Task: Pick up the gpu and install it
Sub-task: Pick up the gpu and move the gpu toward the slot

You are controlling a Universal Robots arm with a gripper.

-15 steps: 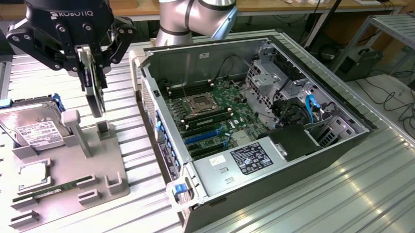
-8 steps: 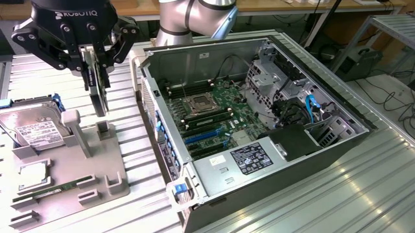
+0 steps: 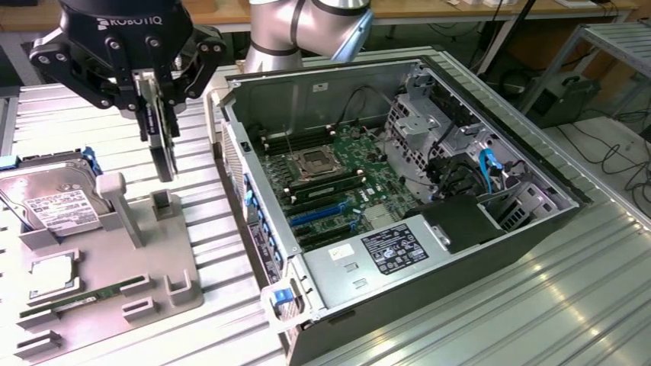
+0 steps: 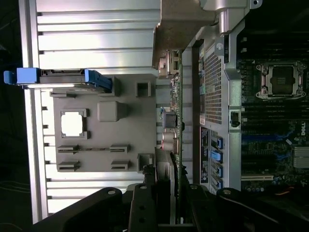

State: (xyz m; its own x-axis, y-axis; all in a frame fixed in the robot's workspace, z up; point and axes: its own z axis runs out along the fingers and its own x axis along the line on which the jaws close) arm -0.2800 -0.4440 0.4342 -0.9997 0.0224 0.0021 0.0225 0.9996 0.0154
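**benchrat:** quick one, how's your setup laid out?

**ur_tinker:** You've got the tray (image 3: 112, 267) on the counter (image 3: 569, 290) at the exterior view's left, with the open computer case (image 3: 305, 99) just beside it on the right. On the tray, the hard drive (image 3: 51, 202) sits at the far left, the CPU (image 3: 51, 276) is nearer the camera, and the RAM stick (image 3: 81, 301) is nearer still. The gpu (image 3: 161, 149) hangs edge-down in your end effector (image 3: 155, 103), over the tray's case side. The motherboard (image 3: 346, 183) lies inside the case.

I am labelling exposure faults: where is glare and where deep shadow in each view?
Exterior view: glare streaks the ribbed silver metal table on that view's right; the slim dark circuit-board card in the black pincer looks black. Wrist view: the table's slats glare white, while the grey computer case is shadowed inside.
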